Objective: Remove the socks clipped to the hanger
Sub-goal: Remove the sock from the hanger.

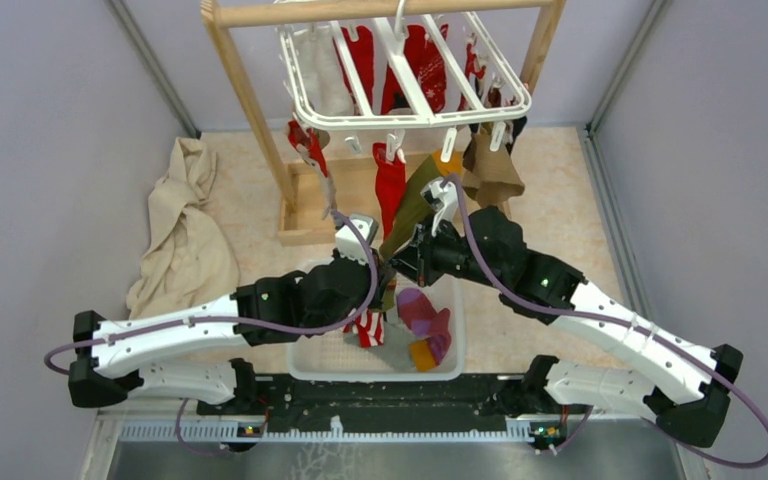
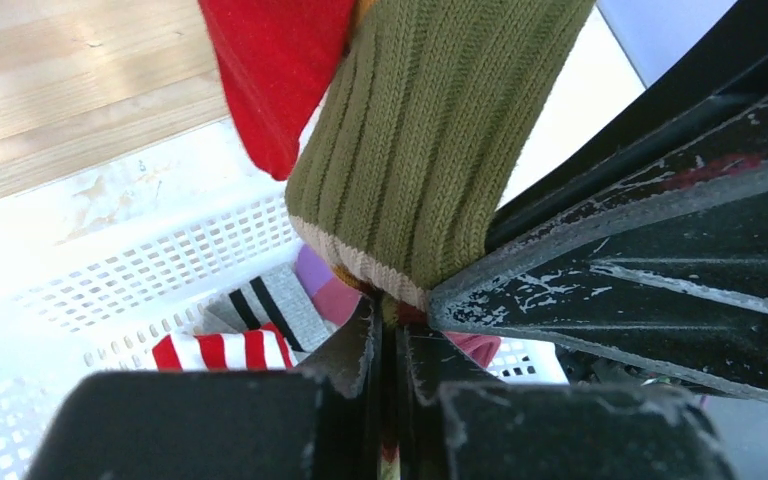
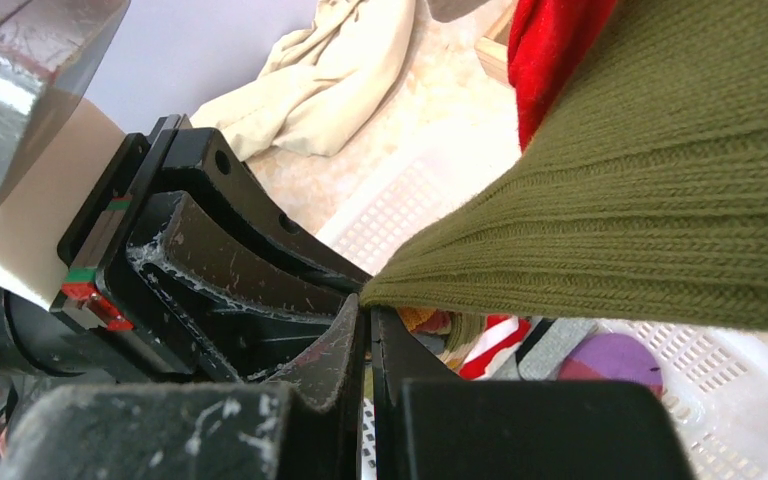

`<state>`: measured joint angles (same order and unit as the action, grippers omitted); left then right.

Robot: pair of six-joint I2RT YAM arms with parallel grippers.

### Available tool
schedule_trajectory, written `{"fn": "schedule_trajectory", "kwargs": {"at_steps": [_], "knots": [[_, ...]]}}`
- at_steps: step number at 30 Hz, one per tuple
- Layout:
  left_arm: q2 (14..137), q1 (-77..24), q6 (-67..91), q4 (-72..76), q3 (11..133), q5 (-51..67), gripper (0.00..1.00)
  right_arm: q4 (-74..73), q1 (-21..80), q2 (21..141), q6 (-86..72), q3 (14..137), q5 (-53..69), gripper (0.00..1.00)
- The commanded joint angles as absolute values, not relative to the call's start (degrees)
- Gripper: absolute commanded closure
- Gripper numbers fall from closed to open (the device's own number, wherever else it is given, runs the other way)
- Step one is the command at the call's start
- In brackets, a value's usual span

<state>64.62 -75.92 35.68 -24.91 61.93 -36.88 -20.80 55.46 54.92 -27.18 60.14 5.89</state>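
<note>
Tension on olive-green ribbed knit sock: upper end clipped under front rim of white plastic slatted hanger, cuff drawn down over white mesh plastic basket, likely so freed sock drops in. Left end effector: jaws nearly closed, pinching tan-banded cuff. Right end effector: jaws likewise clamped on same cuff, just beside left. 2-arm grip probably for firmer pull against clip.

Pale lavender-grey walls enclose a marbled beige worktop under even light. A light wooden frame stands at the back, a crumpled beige cloth heaped to its left, a white mesh basket nearer the front edge.
</note>
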Motion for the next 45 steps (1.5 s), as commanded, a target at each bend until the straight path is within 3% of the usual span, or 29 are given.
{"fn": "schedule_trajectory", "kwargs": {"at_steps": [1,3,12,17,21,23,24,26,39,45], "knots": [[63.70,-75.94,34.95,-22.32,61.04,-37.44,0.97,-17.90,56.62,55.79,-27.93,62.02,7.89,1.00],[63.19,-75.94,35.27,-22.41,60.78,-37.53,0.97,-17.67,56.60,55.76,-27.87,62.08,8.28,0.98],[59.82,-75.32,38.69,-25.99,61.11,-37.96,0.93,-16.07,56.40,49.97,-26.30,60.42,4.56,0.54],[59.68,-72.76,39.56,-29.30,62.98,-35.71,0.92,-16.13,51.99,47.33,-26.51,60.27,6.01,0.44],[59.28,-66.52,39.58,-30.08,62.70,-28.64,0.91,-14.65,45.28,44.98,-27.23,59.22,11.06,0.28],[58.65,-61.80,38.78,-28.72,61.36,-22.77,0.91,-13.88,42.37,44.22,-27.36,58.88,12.92,0.25],[58.34,-59.79,38.40,-28.10,60.70,-20.16,0.91,-13.34,41.45,43.95,-27.38,58.79,13.67,0.14],[58.38,-55.73,37.63,-27.86,60.30,-16.07,0.91,-12.59,40.46,43.41,-27.26,58.64,14.24,0.04],[59.75,-48.40,35.25,-28.95,61.39,-7.71,0.91,2.94,38.26,37.69,-25.41,50.63,1.47,0.06],[59.44,-48.10,35.33,-29.42,61.04,-7.16,0.91,12.53,29.88,41.20,-30.56,48.51,7.95,0.02]]}}
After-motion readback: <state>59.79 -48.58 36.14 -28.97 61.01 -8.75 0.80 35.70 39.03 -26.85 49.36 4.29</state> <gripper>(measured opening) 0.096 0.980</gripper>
